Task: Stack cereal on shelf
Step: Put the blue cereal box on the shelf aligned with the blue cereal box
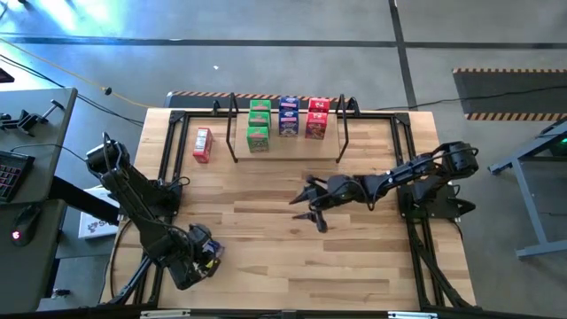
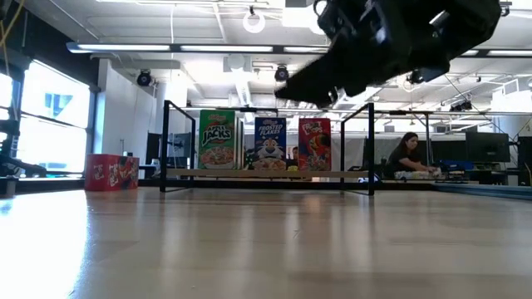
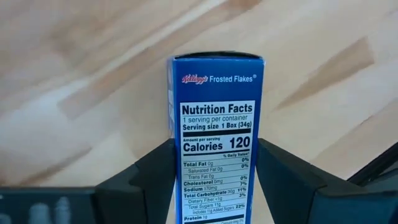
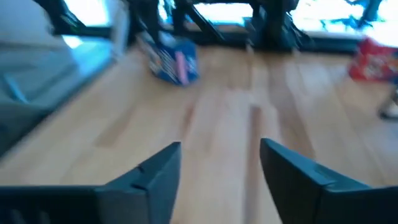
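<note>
Light, thin blue cereal box (image 3: 216, 134) between left hand (image 3: 214, 180) fingers, easy to crush, so squeeze gently on narrow sides; right hand (image 4: 219, 165) open, empty

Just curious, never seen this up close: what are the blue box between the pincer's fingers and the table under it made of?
The blue rectangular Frosted Flakes box looks like thin printed cardboard: crisp folded edges, matte nutrition panel. The light tabletop looks like smooth, sealed wood: grain streaks and plank seams, though possibly laminate.
</note>
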Robot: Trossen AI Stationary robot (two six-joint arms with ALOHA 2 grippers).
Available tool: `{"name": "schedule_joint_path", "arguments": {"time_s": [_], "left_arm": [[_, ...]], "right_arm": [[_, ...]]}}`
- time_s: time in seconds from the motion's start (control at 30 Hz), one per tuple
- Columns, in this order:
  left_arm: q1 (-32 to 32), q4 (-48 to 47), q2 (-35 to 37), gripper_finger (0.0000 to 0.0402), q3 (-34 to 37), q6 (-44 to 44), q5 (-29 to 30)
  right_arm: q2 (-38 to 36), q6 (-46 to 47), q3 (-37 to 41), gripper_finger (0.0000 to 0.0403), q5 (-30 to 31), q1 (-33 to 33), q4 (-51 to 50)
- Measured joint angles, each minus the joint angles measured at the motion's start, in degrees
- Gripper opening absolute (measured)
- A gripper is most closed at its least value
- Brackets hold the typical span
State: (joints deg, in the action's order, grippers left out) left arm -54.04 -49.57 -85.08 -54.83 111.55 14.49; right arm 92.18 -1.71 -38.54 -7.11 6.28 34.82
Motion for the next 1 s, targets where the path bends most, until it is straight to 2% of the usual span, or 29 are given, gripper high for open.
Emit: {"name": "schedule_joint_path", "arguments": {"time_s": [0.1, 0.27, 0.43, 0.57, 0.7, 0.77, 1.0], "left_arm": [[0.00, -0.04, 0.07, 0.0195, -0.58, -5.16, 5.07], [0.90, 0.18, 0.13, 0.0195, -2.98, -17.84, 17.50], [3.49, 5.35, 0.19, 0.0195, -3.78, -37.94, 28.82], [6.60, 11.52, 0.20, 0.0195, -3.78, -54.89, 29.61], [9.19, 17.09, 0.49, 0.0195, -3.78, -66.73, 28.64], [10.38, 19.17, 0.90, 0.0195, -3.78, -70.34, 27.69], [12.95, 23.02, 1.39, 0.0195, -3.76, -76.11, 25.73]], "right_arm": [[0.00, 1.92, -0.74, 0.0237, -4.09, 0.68, 2.73], [0.93, 4.80, -5.46, 0.0266, -10.39, 0.64, 2.21], [3.78, 4.74, -13.41, 0.0273, -13.19, 0.75, -6.15], [5.93, 3.19, -20.90, 0.0274, -13.05, 1.05, -18.02], [7.30, 0.81, -27.25, 0.0274, -12.88, 2.01, -26.17], [7.97, -0.43, -29.34, 0.0274, -12.34, 2.82, -30.24], [9.95, -3.50, -34.17, 0.0289, -2.40, 6.03, -37.11]]}}
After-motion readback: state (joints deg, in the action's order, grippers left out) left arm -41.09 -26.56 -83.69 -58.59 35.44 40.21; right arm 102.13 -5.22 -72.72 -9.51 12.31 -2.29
